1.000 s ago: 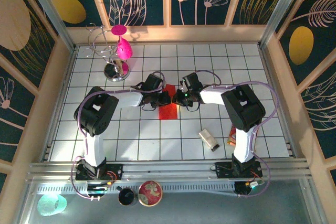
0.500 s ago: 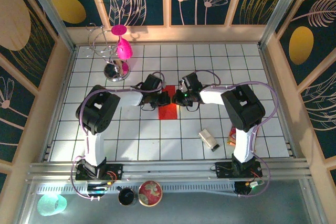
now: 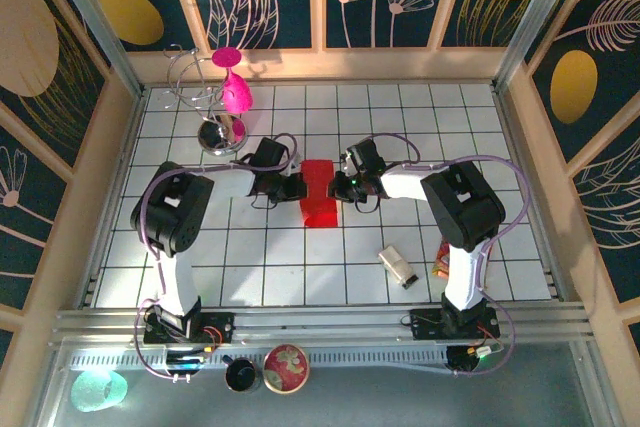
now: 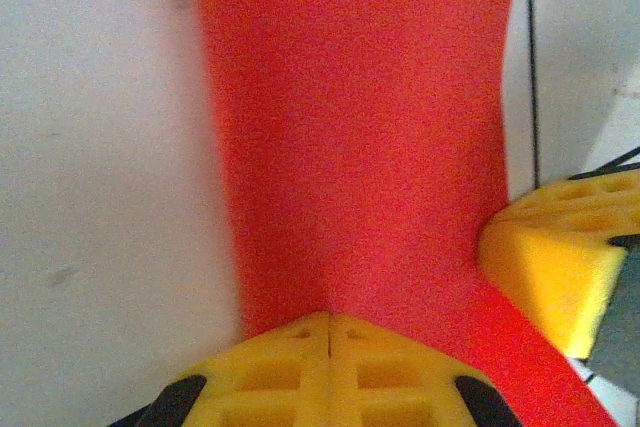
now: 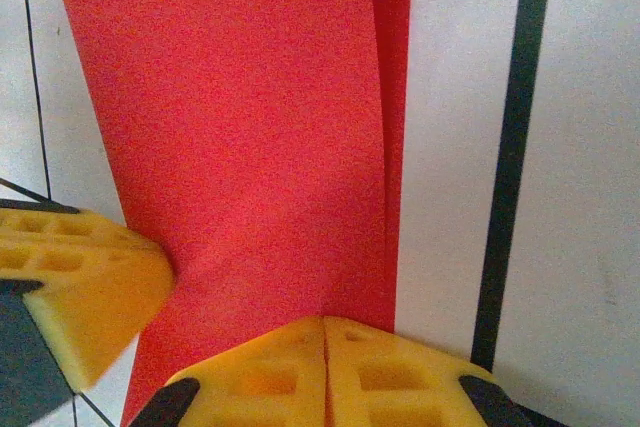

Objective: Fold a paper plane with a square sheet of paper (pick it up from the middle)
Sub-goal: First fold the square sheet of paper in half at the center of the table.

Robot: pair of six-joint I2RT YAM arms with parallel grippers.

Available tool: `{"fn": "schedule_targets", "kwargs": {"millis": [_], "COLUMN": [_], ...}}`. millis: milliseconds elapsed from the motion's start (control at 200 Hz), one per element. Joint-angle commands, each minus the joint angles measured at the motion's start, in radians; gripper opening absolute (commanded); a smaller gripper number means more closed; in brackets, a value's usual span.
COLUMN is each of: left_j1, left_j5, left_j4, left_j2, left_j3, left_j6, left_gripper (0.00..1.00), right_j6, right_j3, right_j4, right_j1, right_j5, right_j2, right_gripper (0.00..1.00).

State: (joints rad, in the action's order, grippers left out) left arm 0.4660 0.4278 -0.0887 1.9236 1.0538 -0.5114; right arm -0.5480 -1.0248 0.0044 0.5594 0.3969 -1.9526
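Your left end effector is pinching one side of the red sheet of paper, and your right end effector is pinching the opposite side. The sheet is stretching between them over the middle of the tiled desk.

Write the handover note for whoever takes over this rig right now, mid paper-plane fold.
Left claw: shut on the left edge of the red sheet.
Right claw: shut on its right edge.
Sheet: over the middle of the tiled table, bowed between both claws; a second layer shows along one side.
Done: sheet gripped, apparently one lengthwise fold.
Left: nose and wing folds; no point formed yet.
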Motion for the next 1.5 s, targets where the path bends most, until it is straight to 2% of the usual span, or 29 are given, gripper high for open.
{"fn": "schedule_targets", "kwargs": {"millis": [0,100,250,626,716,836,1116,1266,1492], "left_j1": [-0.032,-0.032,-0.024,0.034,0.034,0.027,-0.088,-0.136,-0.105], "left_j5": [-0.124,-0.118,0.008,0.115,0.096,0.015,-0.088,-0.093,-0.024], "left_j4": [-0.16,-0.158,-0.009,0.142,0.143,0.101,0.118,0.103,0.142], "left_j2": [-0.04,-0.082,-0.118,0.013,0.03,0.051,0.04,-0.002,-0.119], "left_j3": [-0.001,0.009,-0.023,0.015,0.012,0.016,-0.06,-0.071,-0.066], "left_j6": [0.063,0.057,-0.04,-0.13,-0.131,-0.119,-0.154,-0.147,-0.163], "left_gripper": [0.03,0.03,0.03,0.03,0.03,0.03,0.03,0.03,0.05], "right_j6": [0.04,0.037,0.034,0.033,0.034,0.037,0.049,0.049,0.048], "right_j3": [0.116,0.116,0.112,0.116,0.124,0.132,0.147,0.15,0.15], "right_j4": [-0.257,-0.253,-0.247,-0.238,-0.235,-0.238,-0.248,-0.245,-0.243], "right_j1": [0.01,0.01,0.011,0.01,0.01,0.01,0.005,0.004,0.004], "right_j5": [-0.216,-0.211,-0.198,-0.184,-0.187,-0.196,-0.228,-0.229,-0.222], "right_j2": [-0.184,-0.179,-0.178,-0.195,-0.198,-0.2,-0.197,-0.192,-0.191], "right_gripper": [0.09,0.09,0.09,0.08,0.08,0.08,0.08,0.08,0.08]}}
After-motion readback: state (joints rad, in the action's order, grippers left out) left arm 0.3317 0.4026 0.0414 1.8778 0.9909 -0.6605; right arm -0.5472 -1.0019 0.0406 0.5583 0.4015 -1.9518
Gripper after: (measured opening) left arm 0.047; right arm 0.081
